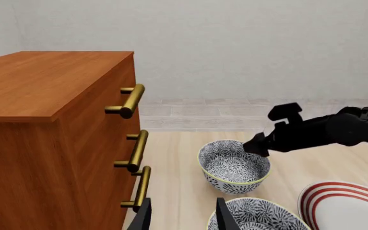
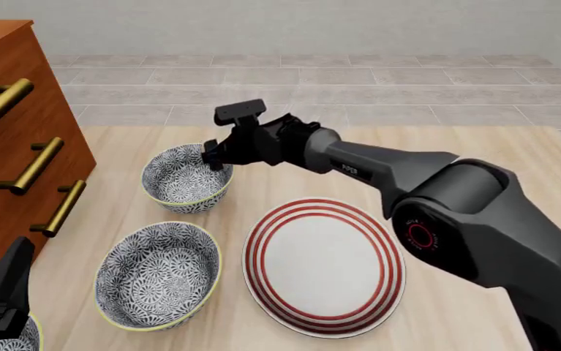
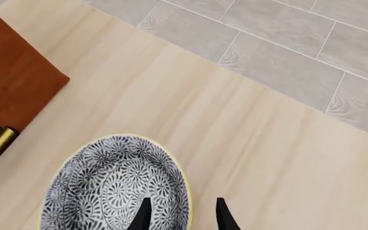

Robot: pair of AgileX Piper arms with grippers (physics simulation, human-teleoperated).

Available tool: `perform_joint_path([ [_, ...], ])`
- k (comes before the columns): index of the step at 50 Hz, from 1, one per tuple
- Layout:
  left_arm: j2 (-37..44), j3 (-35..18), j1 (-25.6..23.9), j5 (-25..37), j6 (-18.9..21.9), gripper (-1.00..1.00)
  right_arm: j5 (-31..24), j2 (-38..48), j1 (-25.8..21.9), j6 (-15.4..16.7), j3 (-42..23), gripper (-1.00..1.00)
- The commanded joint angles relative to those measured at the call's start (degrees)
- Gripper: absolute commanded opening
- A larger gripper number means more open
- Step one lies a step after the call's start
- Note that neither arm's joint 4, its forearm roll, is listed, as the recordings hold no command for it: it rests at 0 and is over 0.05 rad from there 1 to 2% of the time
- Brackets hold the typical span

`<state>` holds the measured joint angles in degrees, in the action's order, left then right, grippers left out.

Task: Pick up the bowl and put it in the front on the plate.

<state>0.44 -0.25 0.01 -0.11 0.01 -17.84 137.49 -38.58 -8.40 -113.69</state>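
Two patterned bowls sit beside the plate; the bowl lies behind it. Right gripper, fingers apart, straddles its rim; a shallow bite could tip it when lifted.

Two full patterned bowls, upper bowl at centre left and lower bowl at lower left; a third bowl's edge at bottom-left corner. One plate. One wooden cabinet, three brass handles. Two arms.
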Motion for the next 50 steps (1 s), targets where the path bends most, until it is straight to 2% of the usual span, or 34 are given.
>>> perform_joint_path([
  [1,-0.01,0.00,0.00,0.00,0.01,1.00,0.38,0.66,-0.18,-0.07,0.30,1.00],
  [50,-0.01,0.00,0.00,0.00,0.01,1.00,1.46,1.57,-1.47,-0.95,1.82,1.00],
])
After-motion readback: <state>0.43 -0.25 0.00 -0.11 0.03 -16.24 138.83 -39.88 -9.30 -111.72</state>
